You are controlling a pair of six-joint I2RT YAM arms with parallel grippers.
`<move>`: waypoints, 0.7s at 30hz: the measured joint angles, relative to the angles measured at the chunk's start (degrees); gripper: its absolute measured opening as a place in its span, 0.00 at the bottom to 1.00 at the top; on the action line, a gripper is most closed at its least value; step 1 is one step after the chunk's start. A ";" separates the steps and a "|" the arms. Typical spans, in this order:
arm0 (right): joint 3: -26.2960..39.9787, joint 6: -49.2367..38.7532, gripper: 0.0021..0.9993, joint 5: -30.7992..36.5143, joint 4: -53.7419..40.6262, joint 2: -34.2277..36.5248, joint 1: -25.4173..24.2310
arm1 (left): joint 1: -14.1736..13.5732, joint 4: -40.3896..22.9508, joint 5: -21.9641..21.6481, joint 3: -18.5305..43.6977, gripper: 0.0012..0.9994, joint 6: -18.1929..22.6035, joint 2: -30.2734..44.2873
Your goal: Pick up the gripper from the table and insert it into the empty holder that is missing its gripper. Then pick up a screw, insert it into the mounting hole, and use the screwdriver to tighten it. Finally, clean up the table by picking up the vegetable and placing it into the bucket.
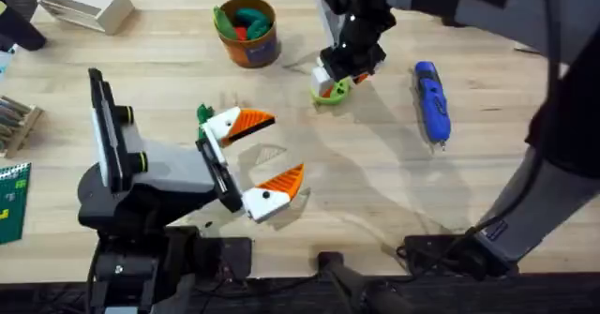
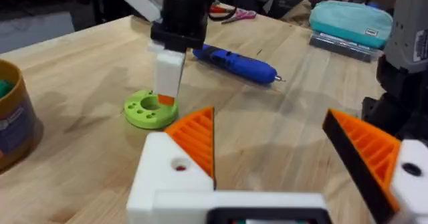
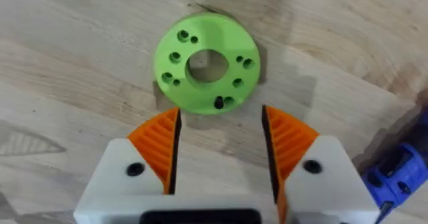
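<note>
Your right gripper [image 3: 219, 140] fingers spread apart, empty, poised over the bright green ring-shaped disc [image 3: 206, 62], your left gripper [image 2: 287, 150] wide, empty, blue pen-shaped screwdriver [image 1: 432, 99] at three o'clock of the disc.

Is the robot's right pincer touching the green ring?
Cannot tell. The right wrist view shows the right pincer open above the green ring; the left wrist view shows its tip at the ring's rim.

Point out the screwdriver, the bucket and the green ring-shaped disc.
screwdriver [image 1: 432, 101]: overhead view, middle of its blue body.
bucket [image 1: 249, 44]: overhead view, its orange outer wall.
green ring-shaped disc [image 3: 227, 82]: right wrist view, flat top face beside the centre hole.
</note>
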 joint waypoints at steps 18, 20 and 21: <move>-0.01 0.26 0.36 0.00 1.17 1.38 0.15 | 0.01 0.00 0.00 0.01 0.99 0.00 -0.01; -0.12 0.39 0.36 0.00 1.38 1.38 0.15 | -0.01 0.00 0.00 0.01 0.99 0.00 0.00; -0.47 0.39 0.36 0.00 1.46 1.38 0.15 | -0.01 0.00 0.00 0.01 0.99 0.00 -0.02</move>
